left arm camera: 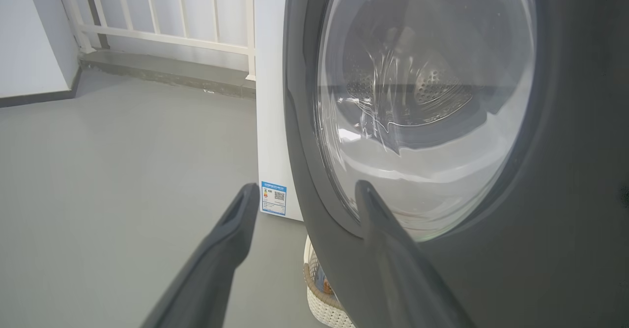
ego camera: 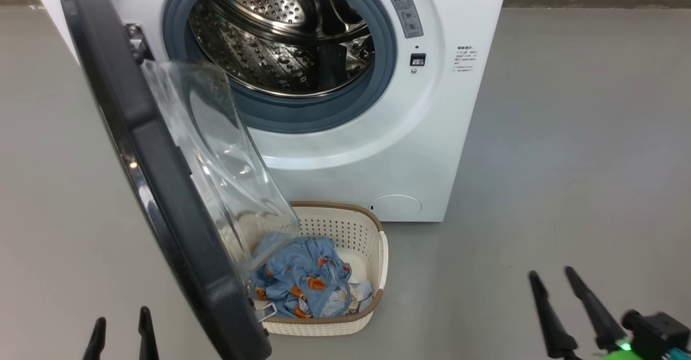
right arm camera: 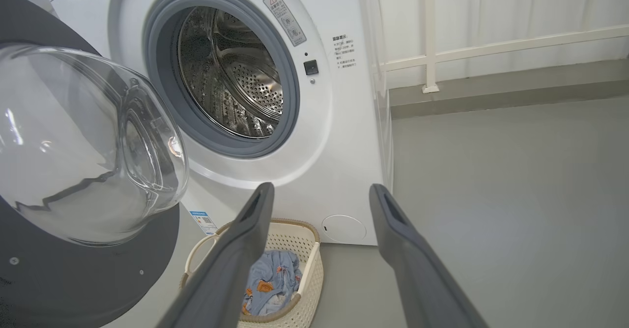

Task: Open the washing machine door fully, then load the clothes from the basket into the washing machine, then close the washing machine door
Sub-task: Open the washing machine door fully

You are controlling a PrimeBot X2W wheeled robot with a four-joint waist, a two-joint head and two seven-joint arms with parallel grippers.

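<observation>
Two empty tools, left gripper (ego camera: pixel 122 317) and right gripper (ego camera: pixel 549 271), both spread, face one washing machine (ego camera: pixel 345 149), its one door (ego camera: pixel 156 176) swung open beside the left, one basket (ego camera: pixel 334 228) of clothes (ego camera: pixel 302 273) ahead between them.

On the washing machine (ego camera: pixel 372 155), up-right of its grey ring (ego camera: pixel 302 117), a grey sticker (ego camera: pixel 405 12) bears a red warning triangle; further right of the ring, small black print (ego camera: pixel 465 59) (too fine to read); below-left of the ring, a blue label (left arm camera: pixel 273 198) with a QR code.
</observation>
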